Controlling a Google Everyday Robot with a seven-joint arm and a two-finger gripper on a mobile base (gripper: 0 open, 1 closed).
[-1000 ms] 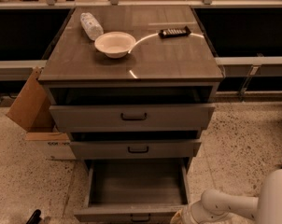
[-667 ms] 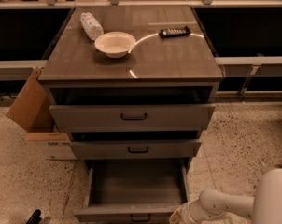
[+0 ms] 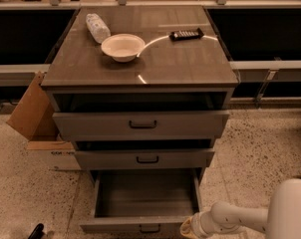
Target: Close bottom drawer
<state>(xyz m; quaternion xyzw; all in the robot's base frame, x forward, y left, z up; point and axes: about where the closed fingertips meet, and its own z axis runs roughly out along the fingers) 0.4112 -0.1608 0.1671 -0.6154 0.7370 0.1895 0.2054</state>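
Observation:
The bottom drawer [image 3: 144, 199] of the grey cabinet is pulled far out, showing a plain grey empty box. Its slim front panel [image 3: 115, 226] sits at the bottom edge of the camera view, with a small black pull handle [image 3: 149, 229] at its centre. My gripper [image 3: 189, 228] is low at the bottom right, right next to the right end of that front panel, at the end of my white forearm [image 3: 235, 218]. I cannot tell whether it touches the panel.
The top drawer [image 3: 140, 125] and middle drawer [image 3: 145, 159] stand slightly out. On the cabinet top are a white bowl [image 3: 122, 47], a plastic bottle [image 3: 97, 27] and a black remote [image 3: 186, 34]. A cardboard box [image 3: 33, 114] stands at the left.
My gripper and forearm have shifted slightly to the left, closer to the right end of the bottom drawer's front. The drawer has moved in slightly.

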